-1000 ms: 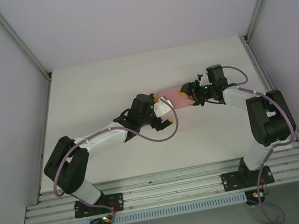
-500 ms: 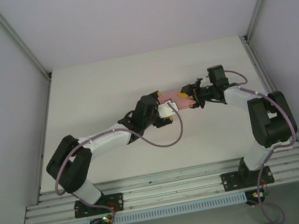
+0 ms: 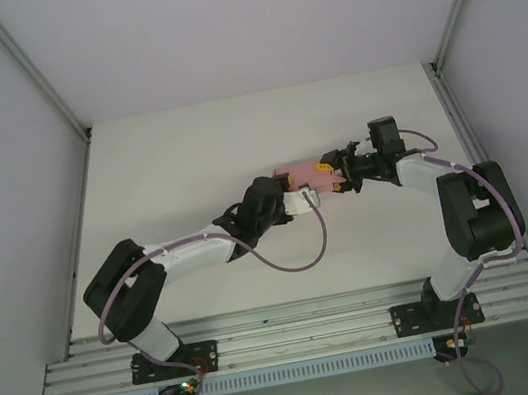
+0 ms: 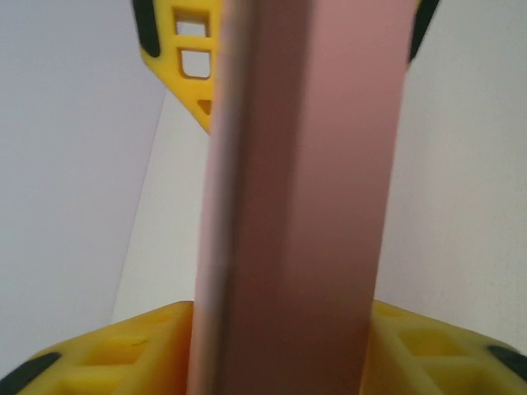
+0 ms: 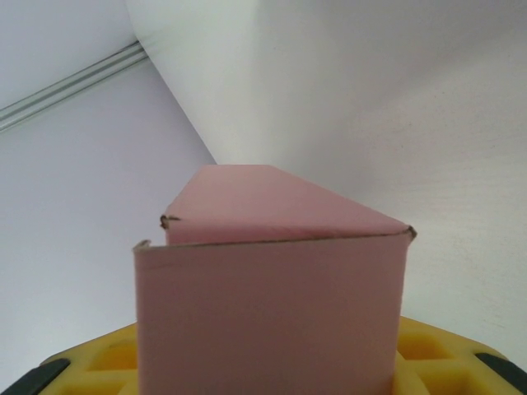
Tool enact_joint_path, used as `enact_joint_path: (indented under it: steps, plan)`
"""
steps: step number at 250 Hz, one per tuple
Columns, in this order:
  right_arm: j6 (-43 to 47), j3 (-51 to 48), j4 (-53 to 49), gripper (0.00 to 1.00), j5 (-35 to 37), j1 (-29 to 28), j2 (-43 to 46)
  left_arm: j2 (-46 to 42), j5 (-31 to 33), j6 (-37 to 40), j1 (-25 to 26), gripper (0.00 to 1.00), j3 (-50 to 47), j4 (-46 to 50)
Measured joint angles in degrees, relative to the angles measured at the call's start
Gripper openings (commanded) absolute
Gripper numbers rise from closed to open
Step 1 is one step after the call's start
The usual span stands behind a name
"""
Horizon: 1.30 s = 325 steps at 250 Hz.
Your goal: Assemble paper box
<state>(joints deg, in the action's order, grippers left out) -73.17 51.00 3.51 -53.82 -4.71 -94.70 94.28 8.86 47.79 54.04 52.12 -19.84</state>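
Top external: left jaws and right jaws half-hide paper box (image 3: 301, 173), seemingly clamping it.

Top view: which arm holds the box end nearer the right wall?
The right arm: its jaws hold the right end of the box, while the left arm holds the left end.

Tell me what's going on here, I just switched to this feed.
Both arms have the pale pink paper box between them at the middle of the table. The right gripper grips one end. The left gripper looks closed on the other end, its yellow fingers pressed against both sides. The card is already folded into a box shape with panels standing up. Whether every flap is tucked in can't be told from these views.
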Motion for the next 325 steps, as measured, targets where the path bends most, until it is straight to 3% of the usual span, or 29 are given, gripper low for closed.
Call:
enact_joint_path:
  steps: [55,74,106,118,164,219,266,325]
  plan:
    - [-0.31,-0.9,-0.11,0.54,-1.97,-0.35,1.97,-1.22,-0.72,0.85,0.11,0.37,-0.7,-0.09]
    - [0.02,-0.92,-0.04,0.71,-2.91,-0.76,2.99,-2.1,-0.79,0.74,0.11,0.37,-1.14,-0.2]
    - [0.31,-1.03,-0.15,0.82,-3.63,-0.92,4.26,-3.45,-1.09,0.63,0.09,0.35,-1.62,0.26]
    - [1.14,-1.09,-0.33,1.0,-3.56,-0.9,4.72,-3.89,-1.16,0.46,0.09,0.34,-1.62,0.81]
    - [8.0,-1.25,-5.38,1.0,2.99,1.22,11.63,-6.64,-3.1,-2.25,-0.66,0.35,-1.33,8.66]
    - [24.02,-1.25,-9.22,1.0,17.53,3.5,25.49,-9.99,-12.17,-7.82,-6.19,0.36,4.0,27.23]
    - [39.23,-0.81,-13.33,1.0,18.34,2.86,28.17,-10.34,-19.96,-10.12,-11.02,0.35,11.32,44.72]
    - [54.27,-0.74,-17.22,1.0,19.67,-2.84,31.87,-6.4,-24.35,-10.56,-11.72,0.36,15.87,57.68]
